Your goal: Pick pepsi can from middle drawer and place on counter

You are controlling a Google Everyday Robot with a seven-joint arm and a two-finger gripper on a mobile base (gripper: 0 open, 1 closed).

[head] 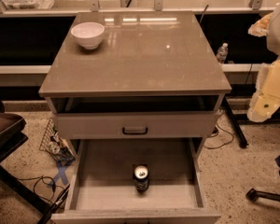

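The pepsi can (141, 178) stands up straight inside the middle drawer (102, 190), near the middle of its floor. The drawer is pulled out. Above it, the counter (140, 64) has a white bowl (87, 34) on its back left corner. The end effector (269, 90) is on the right side, beside the counter and well apart from the can. It is open.

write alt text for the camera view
A pepsi can stands upright in the open middle drawer of a cabinet; a white bowl sits on the counter near its back left corner. The robot's tool hangs at the right edge, away from both.
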